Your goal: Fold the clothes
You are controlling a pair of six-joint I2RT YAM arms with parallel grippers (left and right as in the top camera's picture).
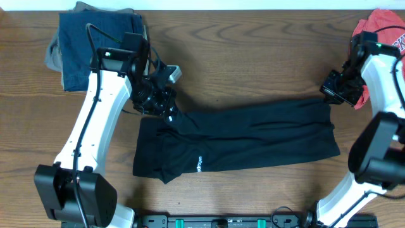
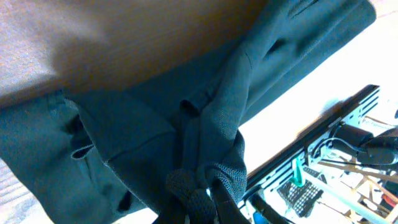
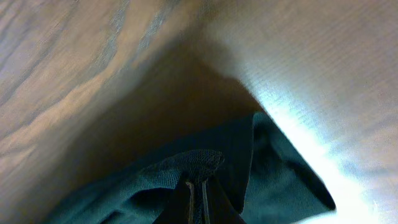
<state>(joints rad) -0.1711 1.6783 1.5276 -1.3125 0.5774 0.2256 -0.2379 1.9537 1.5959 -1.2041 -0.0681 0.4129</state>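
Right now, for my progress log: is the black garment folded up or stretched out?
Stretched out: the black garment lies long across the table, left end effector and right end effector pinching opposite ends.

Robot lab bench: wooden table (image 1: 253,57), black mounting rail (image 1: 221,221).

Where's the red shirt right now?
Overhead view: the red shirt lies at the table's far right corner, partly behind the right arm, beyond the black garment's right end.
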